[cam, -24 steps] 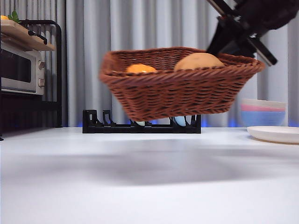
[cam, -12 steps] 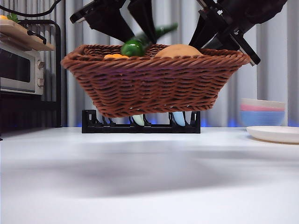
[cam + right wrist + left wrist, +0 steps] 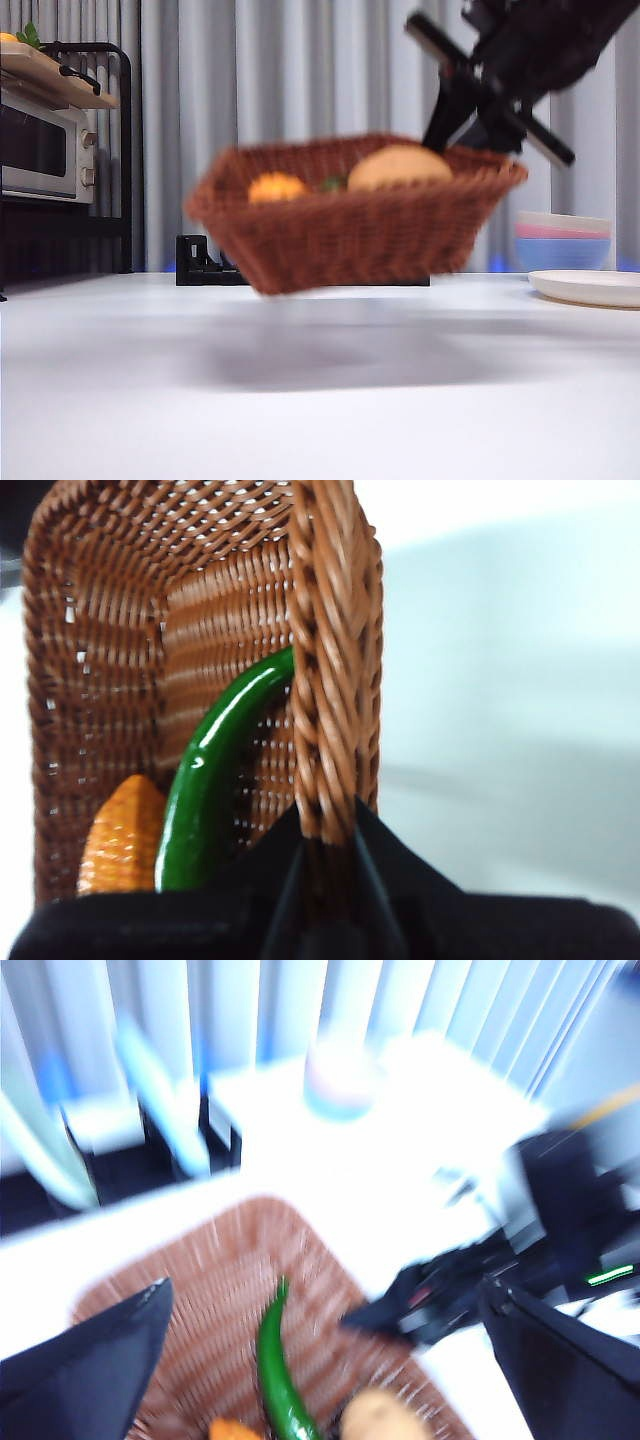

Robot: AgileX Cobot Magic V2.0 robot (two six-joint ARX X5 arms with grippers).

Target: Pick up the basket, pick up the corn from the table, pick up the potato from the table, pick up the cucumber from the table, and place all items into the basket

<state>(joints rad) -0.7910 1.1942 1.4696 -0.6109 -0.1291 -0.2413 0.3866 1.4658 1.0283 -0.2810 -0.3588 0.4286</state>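
Above the table, one basket hangs clear of the white surface, tilted so that the end held by the right gripper rides higher than the other. That gripper's two black jaws are closed narrowly on the braided rim at one end of the basket, one jaw inside the wall and one outside, as the right wrist view shows. In the front view the same arm enters dark from the upper right corner and meets the rim there.

Contents counted: three items, one of each. One corn lies on the basket floor, its ridged orange surface showing beside the cucumber. One cucumber, glossy green and curved, lies lengthwise along the basket floor, with its thin end reaching the wall next to the gripped rim. One potato, tan and rounded, sits toward the raised end and rises above the rim in the front view; it is not visible in the right wrist view.

The left gripper is above the basket, empty, its jaws spread wide apart; its blurred view looks down on the basket interior with the cucumber between the jaws.

Behind the basket stands one black rack on the table. At the far right sit one white plate and a stack of bowls.
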